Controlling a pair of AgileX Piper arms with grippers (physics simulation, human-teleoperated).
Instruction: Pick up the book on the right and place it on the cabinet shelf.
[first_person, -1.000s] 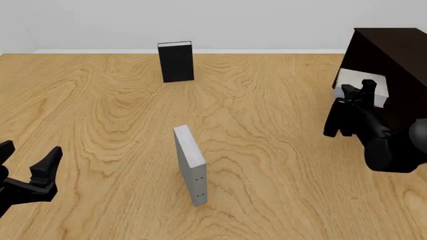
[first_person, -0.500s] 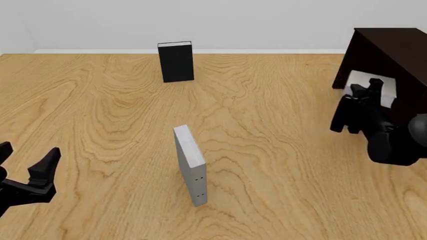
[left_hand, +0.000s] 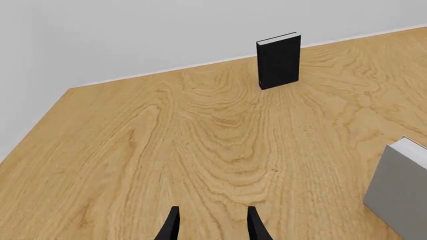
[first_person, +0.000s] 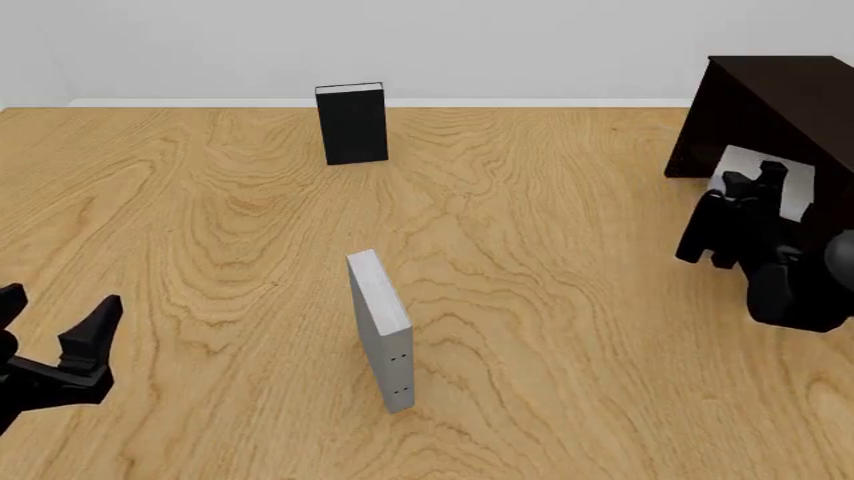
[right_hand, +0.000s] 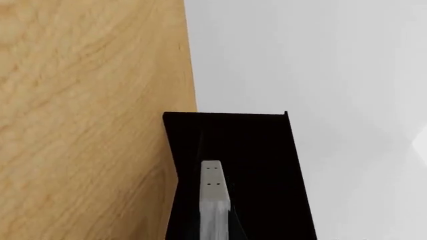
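- The front view shows the right gripper at the mouth of the dark cabinet, with the pale book between its jaws, partly inside the shelf recess.
- Only the right wrist view shows the book's narrow side with its tiny dark dots, set against the cabinet's black interior; the jaws pinch it.
- The left wrist view alone gives the left gripper's two fingertips, spread apart over bare table.
- A black book stands upright near the far wall.
- A slimmer grey book stands mid-table, well apart from the cabinet.
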